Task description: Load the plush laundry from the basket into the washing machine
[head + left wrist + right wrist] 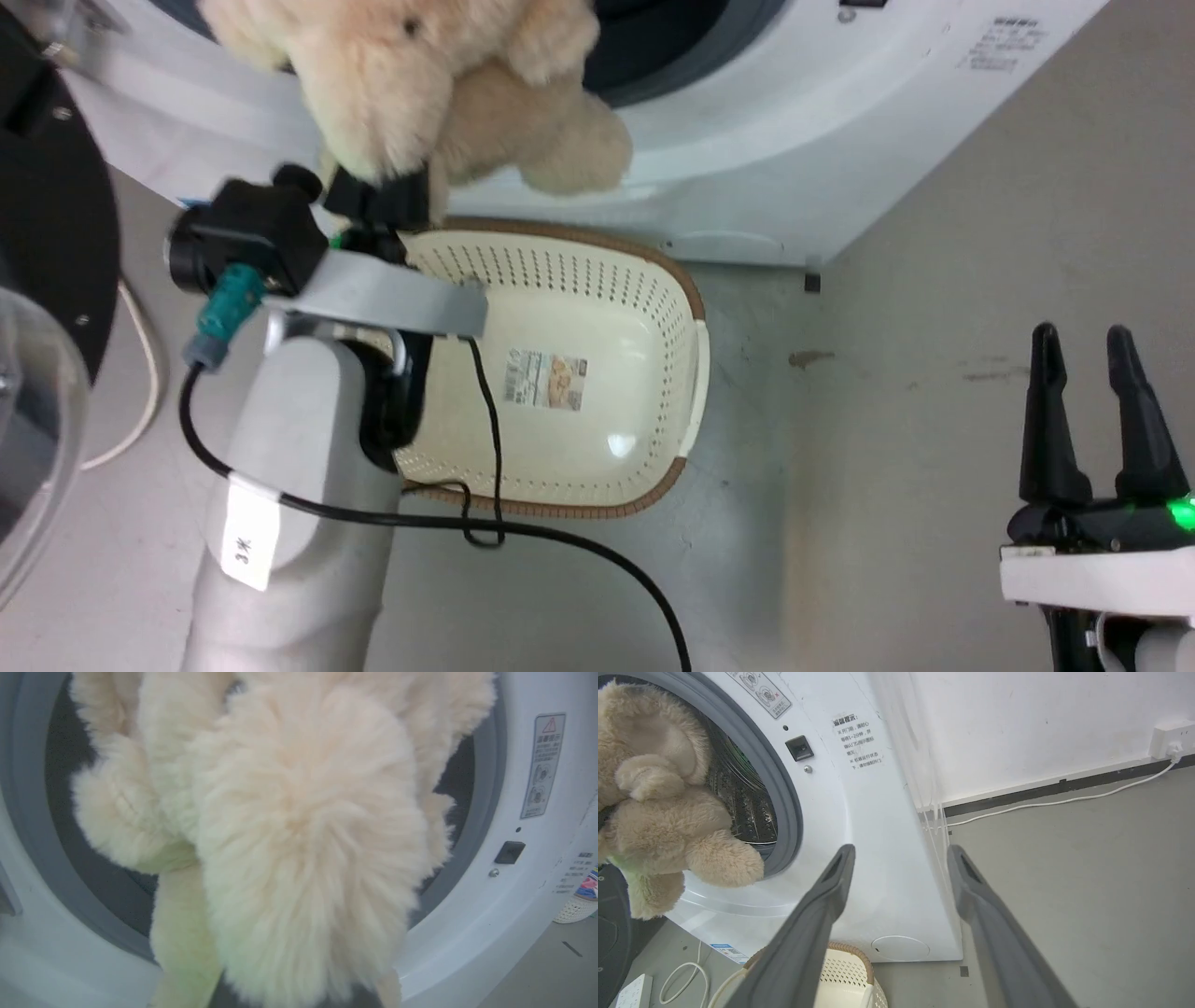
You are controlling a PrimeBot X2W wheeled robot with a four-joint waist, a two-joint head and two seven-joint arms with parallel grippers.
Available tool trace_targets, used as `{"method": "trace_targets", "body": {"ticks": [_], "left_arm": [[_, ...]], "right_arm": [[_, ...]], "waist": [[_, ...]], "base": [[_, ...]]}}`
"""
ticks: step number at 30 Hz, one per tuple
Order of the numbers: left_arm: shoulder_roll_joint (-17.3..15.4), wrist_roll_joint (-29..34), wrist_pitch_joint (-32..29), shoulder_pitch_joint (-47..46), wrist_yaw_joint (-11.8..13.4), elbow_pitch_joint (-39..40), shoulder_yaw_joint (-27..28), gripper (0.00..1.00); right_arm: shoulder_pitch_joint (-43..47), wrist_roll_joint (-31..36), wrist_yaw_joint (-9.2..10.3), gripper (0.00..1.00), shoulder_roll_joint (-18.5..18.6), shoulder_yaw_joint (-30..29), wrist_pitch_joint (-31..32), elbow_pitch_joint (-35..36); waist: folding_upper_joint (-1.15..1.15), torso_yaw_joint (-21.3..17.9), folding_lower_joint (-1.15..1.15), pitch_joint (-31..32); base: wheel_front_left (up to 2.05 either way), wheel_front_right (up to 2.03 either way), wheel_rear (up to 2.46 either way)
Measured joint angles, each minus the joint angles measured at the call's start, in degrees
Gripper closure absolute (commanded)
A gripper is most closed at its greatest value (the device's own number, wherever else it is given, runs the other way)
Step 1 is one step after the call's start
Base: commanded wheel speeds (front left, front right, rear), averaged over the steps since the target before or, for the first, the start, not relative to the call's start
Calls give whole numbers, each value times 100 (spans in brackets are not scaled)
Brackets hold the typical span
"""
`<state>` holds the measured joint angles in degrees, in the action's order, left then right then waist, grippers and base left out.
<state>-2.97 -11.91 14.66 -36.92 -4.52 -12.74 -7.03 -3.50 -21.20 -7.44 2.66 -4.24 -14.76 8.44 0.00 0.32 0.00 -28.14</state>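
Apparently left jaws tight on plush laundry (420,75), tips under fur; right jaws apart, empty

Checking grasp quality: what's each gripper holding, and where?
Left gripper grips the plush laundry at its lower end; exact part hidden by fur. Right gripper open, empty.

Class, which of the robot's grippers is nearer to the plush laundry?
Left. The left gripper grips the plush laundry at the washing machine opening; the right gripper stands open over the floor, well apart from it.
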Motion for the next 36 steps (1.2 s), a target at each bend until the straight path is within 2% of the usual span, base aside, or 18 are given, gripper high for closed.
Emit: {"method": "trace_targets", "body": {"ticks": [20,36], "left_arm": [[-46,431,1,-1797,-222,-133,650,100],[-614,570,0,-3264,-270,-815,627,100]], "right_arm": [[-358,0,0,0,1,99,0,305],[-377,-101,0,0,1,153,0,442]], "waist": [[0,-340,1,-1286],[0,-610,0,-1995]], "base": [[0,0,0],[0,0,0]]}}
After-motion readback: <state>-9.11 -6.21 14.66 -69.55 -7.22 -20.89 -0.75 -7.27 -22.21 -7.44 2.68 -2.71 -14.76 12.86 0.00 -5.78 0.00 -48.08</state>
